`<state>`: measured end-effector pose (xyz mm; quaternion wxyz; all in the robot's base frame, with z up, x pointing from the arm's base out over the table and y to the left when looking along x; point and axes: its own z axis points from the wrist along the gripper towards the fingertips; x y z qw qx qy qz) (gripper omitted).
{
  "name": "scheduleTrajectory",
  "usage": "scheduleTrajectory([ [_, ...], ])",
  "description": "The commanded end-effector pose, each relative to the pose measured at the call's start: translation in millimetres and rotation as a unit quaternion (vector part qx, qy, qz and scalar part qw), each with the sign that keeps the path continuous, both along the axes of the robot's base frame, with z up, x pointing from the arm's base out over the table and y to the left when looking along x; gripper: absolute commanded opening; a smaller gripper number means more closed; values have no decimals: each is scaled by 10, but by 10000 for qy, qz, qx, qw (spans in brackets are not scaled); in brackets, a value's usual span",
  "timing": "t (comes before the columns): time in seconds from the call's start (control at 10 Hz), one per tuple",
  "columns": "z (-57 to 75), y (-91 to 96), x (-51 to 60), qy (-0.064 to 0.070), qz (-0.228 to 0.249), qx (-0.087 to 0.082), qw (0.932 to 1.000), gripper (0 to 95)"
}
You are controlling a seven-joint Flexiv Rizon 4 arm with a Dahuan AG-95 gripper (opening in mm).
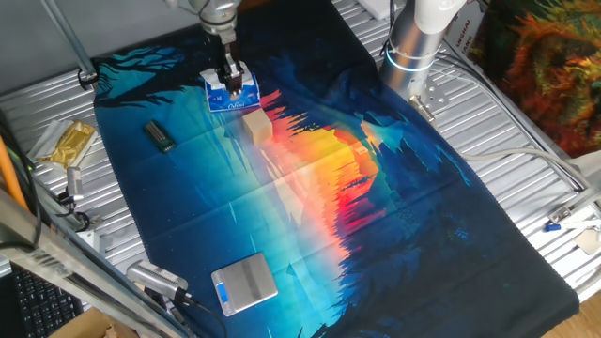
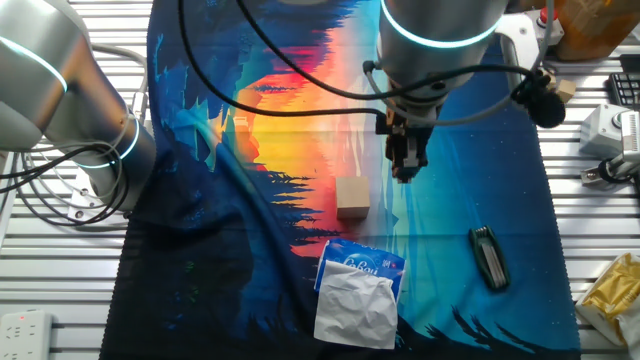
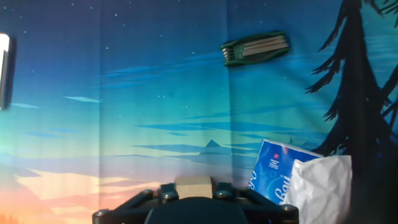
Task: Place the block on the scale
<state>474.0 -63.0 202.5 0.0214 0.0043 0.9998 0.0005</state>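
The block (image 2: 352, 197), a plain tan wooden cube, sits on the printed cloth, also in one fixed view (image 1: 257, 125). In the hand view its top (image 3: 193, 185) shows at the bottom edge, partly hidden by the gripper's dark body. My gripper (image 2: 405, 160) hangs above the cloth beside the block, apart from it, with its fingers close together and empty. In one fixed view the gripper (image 1: 228, 73) is over the tissue packet. The scale (image 1: 245, 283), silver with a blue strip, lies near the cloth's front edge, far from the block; its edge shows in the hand view (image 3: 5, 71).
A blue-and-white tissue packet (image 2: 360, 290) lies close to the block. A small dark bar (image 2: 488, 257) lies further off on the cloth. The robot base (image 1: 413, 47) stands at the cloth's far side. A gold packet (image 1: 68, 143) and cables lie on the metal table.
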Motion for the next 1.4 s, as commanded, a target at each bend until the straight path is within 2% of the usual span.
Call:
scheduleTrajectory([
  [0.1, -55, 25, -18, -16, -44, -50, 10000, 760],
  [0.2, -91, 41, -21, -23, -24, -94, 10000, 760],
  [0.5, -84, 36, -21, -13, 17, -160, 9999, 760],
  [0.6, -73, 21, -29, -7, 143, -262, 9996, 760],
  [0.9, -36, -43, -67, 5, 359, -328, 9988, 760],
  [1.1, -25, -59, -77, -10, 369, -475, 9982, 760],
  [1.4, -16, -65, -79, -41, 261, -484, 9985, 760],
])
